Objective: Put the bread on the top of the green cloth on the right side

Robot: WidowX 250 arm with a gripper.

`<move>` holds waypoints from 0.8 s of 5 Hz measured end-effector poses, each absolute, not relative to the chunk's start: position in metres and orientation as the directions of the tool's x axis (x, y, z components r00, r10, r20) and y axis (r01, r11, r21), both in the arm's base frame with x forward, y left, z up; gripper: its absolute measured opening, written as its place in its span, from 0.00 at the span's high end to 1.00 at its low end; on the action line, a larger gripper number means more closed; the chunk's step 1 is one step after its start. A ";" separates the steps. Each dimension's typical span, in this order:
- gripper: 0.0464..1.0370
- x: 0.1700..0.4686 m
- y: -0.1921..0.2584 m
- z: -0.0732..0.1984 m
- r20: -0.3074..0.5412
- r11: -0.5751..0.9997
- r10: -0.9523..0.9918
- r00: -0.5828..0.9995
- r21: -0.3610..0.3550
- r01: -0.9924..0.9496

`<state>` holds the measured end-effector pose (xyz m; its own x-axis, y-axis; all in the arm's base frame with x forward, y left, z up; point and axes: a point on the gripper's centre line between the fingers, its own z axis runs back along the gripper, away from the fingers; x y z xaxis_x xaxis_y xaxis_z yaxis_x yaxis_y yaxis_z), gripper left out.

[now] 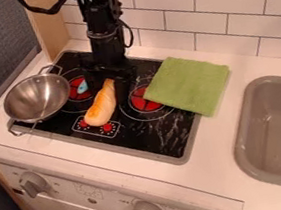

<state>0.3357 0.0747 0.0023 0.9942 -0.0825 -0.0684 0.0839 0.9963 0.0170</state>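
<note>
Pot (37, 98) near bread (101, 106); sink (276, 130) right of cloth (189, 84)

1. The black arm (102, 9) enters at the top edge, left of the middle, and runs almost straight down.
2. A thick black cable (49, 9) bows out on the picture's left; a thinner one (130, 31) curves close along the other side.
3. The wrist (107, 46) is upright, below a narrow lighter band.
4. The black pincer (109, 78) hangs beneath it, pointing downward.
</note>
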 end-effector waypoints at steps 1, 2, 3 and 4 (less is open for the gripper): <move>0.42 0.331 0.070 0.005 -0.028 0.994 -0.107 0.994 0.031 0.108; 0.42 0.326 0.059 0.009 -0.023 0.990 -0.134 0.991 0.043 0.135; 0.42 0.330 0.041 0.034 -0.001 0.999 -0.030 1.000 0.031 0.030; 0.42 0.349 0.017 0.062 0.012 1.000 0.026 1.000 0.010 -0.026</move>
